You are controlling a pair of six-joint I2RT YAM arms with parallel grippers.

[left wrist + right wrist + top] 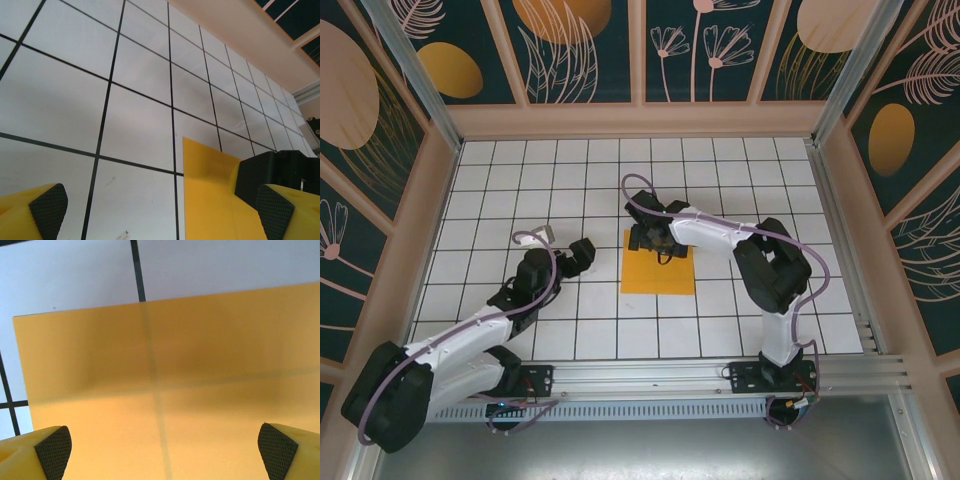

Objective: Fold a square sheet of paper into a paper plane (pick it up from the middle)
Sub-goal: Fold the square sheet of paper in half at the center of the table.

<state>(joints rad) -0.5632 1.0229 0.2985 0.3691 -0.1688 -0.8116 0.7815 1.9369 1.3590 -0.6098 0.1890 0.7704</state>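
The square sheet of paper (658, 268) is orange-yellow and lies flat on the white grid table, about two tiles wide. My right gripper (650, 240) hangs open low over the sheet's far part, its fingers pointing down. In the right wrist view the sheet (175, 365) spans the space between the wide-apart fingertips (52, 450), and grid lines show faintly through it. My left gripper (582, 252) stands open about one tile left of the sheet. From the left wrist the sheet's corner (210, 190) lies ahead to the right, with the right gripper's black body (272, 167) over it.
The white tiled table (520, 190) is ringed by low wooden walls (640, 120) with dark painted panels behind. A metal rail (720, 380) carrying both arm bases runs along the near edge. The right arm's elbow (775, 265) rises to the right of the sheet.
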